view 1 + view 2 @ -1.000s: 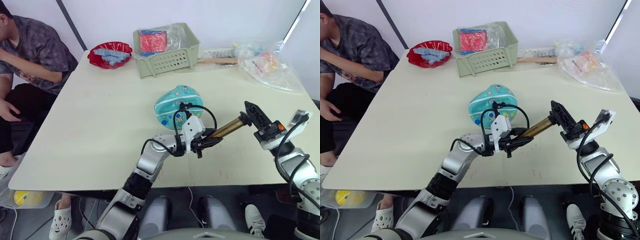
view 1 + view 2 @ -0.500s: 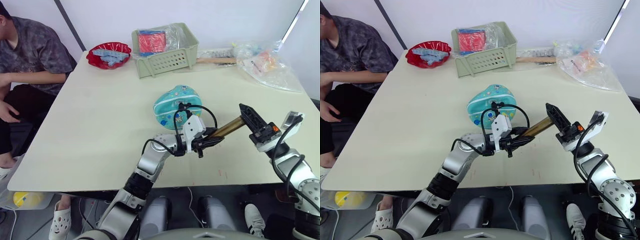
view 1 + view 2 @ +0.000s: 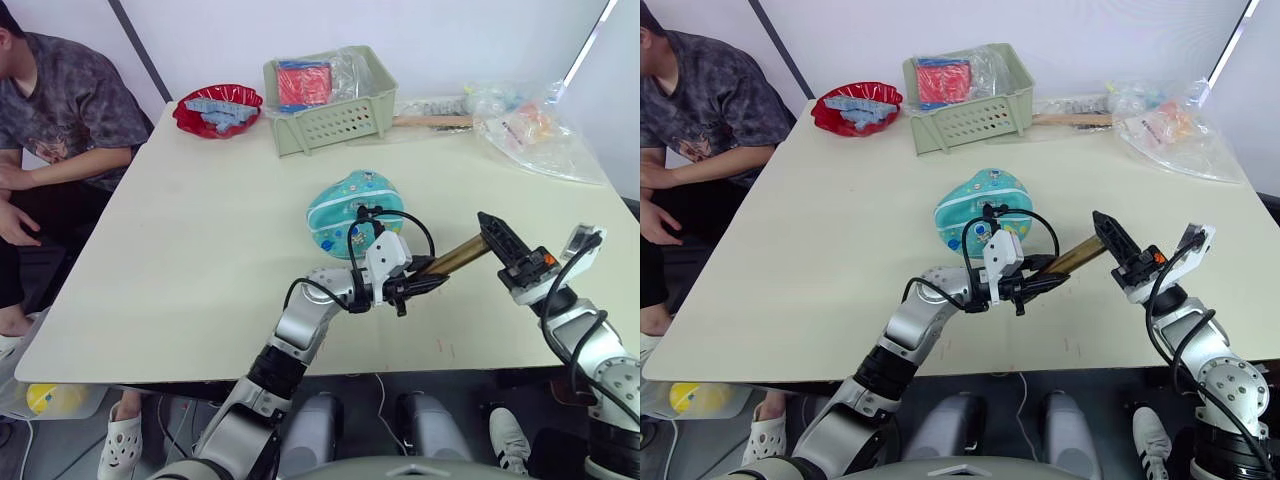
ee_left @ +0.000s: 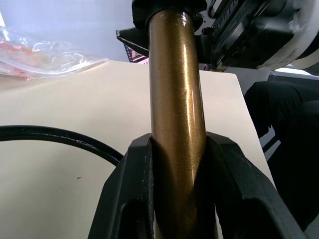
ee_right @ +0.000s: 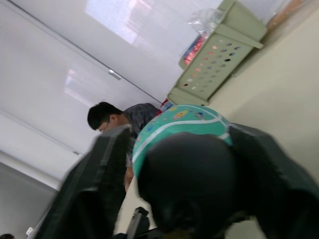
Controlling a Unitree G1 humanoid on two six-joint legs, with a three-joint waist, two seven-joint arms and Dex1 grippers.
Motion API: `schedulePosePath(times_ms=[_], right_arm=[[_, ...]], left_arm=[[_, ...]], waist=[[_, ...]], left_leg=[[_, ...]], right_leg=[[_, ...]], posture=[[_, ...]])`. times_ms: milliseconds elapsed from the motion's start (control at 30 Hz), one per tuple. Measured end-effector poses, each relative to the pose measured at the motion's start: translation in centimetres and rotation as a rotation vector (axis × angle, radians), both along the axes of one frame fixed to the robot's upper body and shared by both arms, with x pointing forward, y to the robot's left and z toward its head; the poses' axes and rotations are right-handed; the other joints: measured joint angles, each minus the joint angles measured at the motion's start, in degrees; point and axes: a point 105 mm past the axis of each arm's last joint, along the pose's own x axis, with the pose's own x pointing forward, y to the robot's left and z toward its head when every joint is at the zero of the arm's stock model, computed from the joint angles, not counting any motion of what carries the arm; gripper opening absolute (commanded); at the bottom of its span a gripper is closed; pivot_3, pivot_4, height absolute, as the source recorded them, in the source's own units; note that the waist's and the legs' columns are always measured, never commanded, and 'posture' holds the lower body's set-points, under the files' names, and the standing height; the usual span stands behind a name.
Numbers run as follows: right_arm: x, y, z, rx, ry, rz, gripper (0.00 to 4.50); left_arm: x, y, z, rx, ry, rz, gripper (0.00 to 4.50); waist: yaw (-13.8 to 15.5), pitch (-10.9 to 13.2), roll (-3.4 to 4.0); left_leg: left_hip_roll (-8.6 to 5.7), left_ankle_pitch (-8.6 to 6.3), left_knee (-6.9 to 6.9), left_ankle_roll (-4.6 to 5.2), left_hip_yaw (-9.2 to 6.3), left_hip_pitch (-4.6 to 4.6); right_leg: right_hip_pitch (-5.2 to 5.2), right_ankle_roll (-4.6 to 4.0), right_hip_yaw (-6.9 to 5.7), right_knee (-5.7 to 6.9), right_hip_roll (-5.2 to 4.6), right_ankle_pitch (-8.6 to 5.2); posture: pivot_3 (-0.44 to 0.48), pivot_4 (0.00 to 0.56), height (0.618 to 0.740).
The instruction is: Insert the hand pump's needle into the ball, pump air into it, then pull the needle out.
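A cream desk [image 3: 200, 250] holds a teal ball [image 3: 352, 210], partly flat, near its middle. Just in front of the ball, the left gripper [image 3: 425, 284] has its jaws closed around the lower end of the pump [image 3: 452, 258], a short brass cylinder held tilted above the desk. The left wrist view shows both black fingers [image 4: 132, 199] pressed against the brass barrel. The pump's thin black hose [image 3: 398, 213] loops up over the left gripper and reaches the top of the ball; the needle is too small to make out there. At the pump's upper end, the right gripper [image 3: 497, 238] has its jaws set on either side of the black handle [image 5: 187, 181], closing on it. At the far edge of the desk stand a red bowl [image 3: 218, 108], a pale green basket [image 3: 330, 98] and some clear plastic bags [image 3: 535, 130]. A person [image 3: 50, 110] sits beside the desk, on the robot's left.
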Motion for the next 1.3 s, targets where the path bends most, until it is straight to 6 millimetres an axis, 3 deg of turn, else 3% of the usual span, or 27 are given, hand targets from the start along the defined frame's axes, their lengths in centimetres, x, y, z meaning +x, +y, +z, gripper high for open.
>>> schedulePosePath(times_ms=[67,400,633,667,700,933,1067,1300], right_arm=[[0.0,0.1,0.1,0.005,-0.011,0.007,1.72],[-0.1,0.2,0.1,-0.008,-0.023,0.012,1.72],[-0.2,-0.2,0.8,-0.159,-0.118,0.006,1.72],[-0.2,-0.2,0.8,-0.159,-0.119,0.006,1.72],[-0.3,0.0,1.1,-0.186,-0.15,0.017,1.72],[-1.4,1.1,2.5,-0.385,-0.324,0.101,1.72],[-2.4,2.4,2.5,-0.554,-0.421,0.222,1.72],[-3.0,3.9,2.3,-0.662,-0.504,0.346,1.72]], left_arm=[[0.0,0.0,0.0,-0.001,0.0,0.0,1.01],[0.0,0.2,-0.1,0.0,0.002,0.001,1.01],[0.3,1.0,-0.5,0.022,0.008,0.017,3.85],[0.3,1.0,-0.5,0.022,0.008,0.017,4.0],[0.2,1.1,-0.5,0.028,0.011,0.003,4.45],[-0.1,2.3,-0.3,0.076,0.016,-0.07,4.45],[-0.6,3.4,-0.6,0.132,0.026,-0.117,4.45],[-1.1,4.2,-1.3,0.18,0.042,-0.157,4.45]], waist=[[0.0,0.0,0.0],[0.0,0.0,0.0],[0.0,0.0,0.0],[0.0,0.0,0.0],[0.0,0.0,0.0],[-0.1,0.0,0.0],[-0.2,0.0,0.01],[-0.1,0.0,-0.01]], left_leg=[[0.0,0.0,0.0,0.0,-0.01,-0.01],[0.0,0.0,0.0,0.0,-0.01,-0.01],[0.0,0.0,0.0,0.0,-0.02,-0.01],[0.01,0.0,0.0,0.0,-0.02,-0.01],[0.0,0.0,0.0,0.0,-0.01,-0.03],[0.0,0.0,-0.01,0.0,-0.02,-0.02],[0.0,0.0,-0.01,0.0,-0.01,-0.02],[0.01,0.0,0.0,0.0,-0.03,-0.03]], right_leg=[[-0.01,0.0,-0.01,0.0,0.01,0.0],[-0.01,0.02,0.0,0.0,0.0,-0.01],[-0.03,0.1,-0.02,0.0,0.02,-0.06],[-0.03,0.1,-0.03,0.0,0.02,-0.06],[-0.04,0.09,-0.02,0.0,0.02,-0.06],[-0.05,0.1,-0.02,-0.01,0.02,-0.07],[-0.05,0.11,-0.02,-0.01,0.02,-0.07],[-0.05,0.1,-0.03,-0.02,0.0,-0.07]], posture=[[0.0,0.15,0.738],[0.0,0.15,0.738],[0.0,0.15,0.738],[0.0,0.15,0.738],[0.0,0.15,0.738],[0.0,0.15,0.738],[0.0,0.15,0.738],[0.0,0.15,0.738]])
